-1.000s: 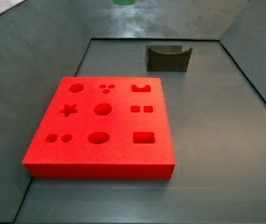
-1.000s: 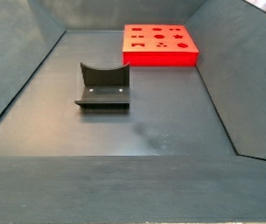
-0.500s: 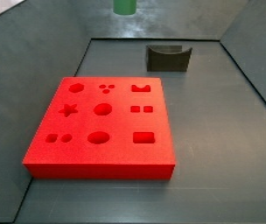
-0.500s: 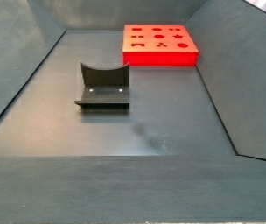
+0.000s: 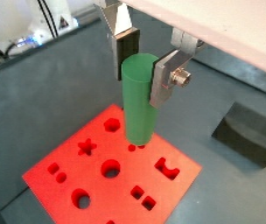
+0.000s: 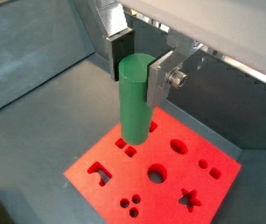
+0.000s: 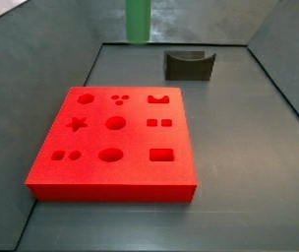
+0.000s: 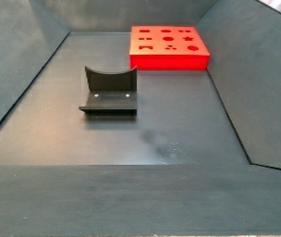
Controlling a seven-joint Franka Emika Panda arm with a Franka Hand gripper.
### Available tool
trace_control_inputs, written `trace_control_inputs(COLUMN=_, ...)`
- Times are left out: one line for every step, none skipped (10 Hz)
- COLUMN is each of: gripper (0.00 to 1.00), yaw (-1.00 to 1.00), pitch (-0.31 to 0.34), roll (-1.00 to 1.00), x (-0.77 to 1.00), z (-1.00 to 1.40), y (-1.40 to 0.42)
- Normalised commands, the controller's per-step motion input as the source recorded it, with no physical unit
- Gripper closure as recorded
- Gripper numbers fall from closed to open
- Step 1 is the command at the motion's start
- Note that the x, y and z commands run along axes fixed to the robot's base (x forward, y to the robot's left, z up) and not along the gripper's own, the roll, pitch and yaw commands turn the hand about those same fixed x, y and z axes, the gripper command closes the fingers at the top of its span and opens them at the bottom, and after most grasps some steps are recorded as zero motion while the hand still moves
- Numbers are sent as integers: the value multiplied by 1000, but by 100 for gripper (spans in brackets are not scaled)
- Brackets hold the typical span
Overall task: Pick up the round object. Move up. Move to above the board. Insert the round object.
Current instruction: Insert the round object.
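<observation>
While the claw (image 5: 147,59) grips the round object (image 5: 138,96), it has dropped lower above the board (image 5: 106,188).

The worktop (image 8: 155,139) was a dull dark grey floor, faintly scuffed and softly lit. Sloping grey walls (image 8: 14,69) enclosed it on all sides. The dark fixture (image 8: 108,91) stood on it, well apart from the walls.

Evenly and softly lit, faint shadows only; mild glare along the far floor edge; wrist views slightly soft, gripper (image 5: 147,54) included.
</observation>
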Motion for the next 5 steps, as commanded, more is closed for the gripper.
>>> trace_control_inputs(gripper=100, yaw=0, pitch=-140, roll=23, x=14, z=-977, y=-120)
trace_control_inputs(gripper=100, yaw=0, pitch=-151, roll=40, x=0, z=-966, y=-149)
trace_control_inputs(gripper=100, yaw=0, pitch=-150, roll=70, x=-3, z=-974, y=-120)
trace_control_inputs(gripper=100, yaw=-9, pitch=-161, roll=61, x=-231, z=-971, y=-29)
trace_control_inputs(gripper=100, yaw=-31, pitch=-179, roll=44, x=-317, z=-943, y=0)
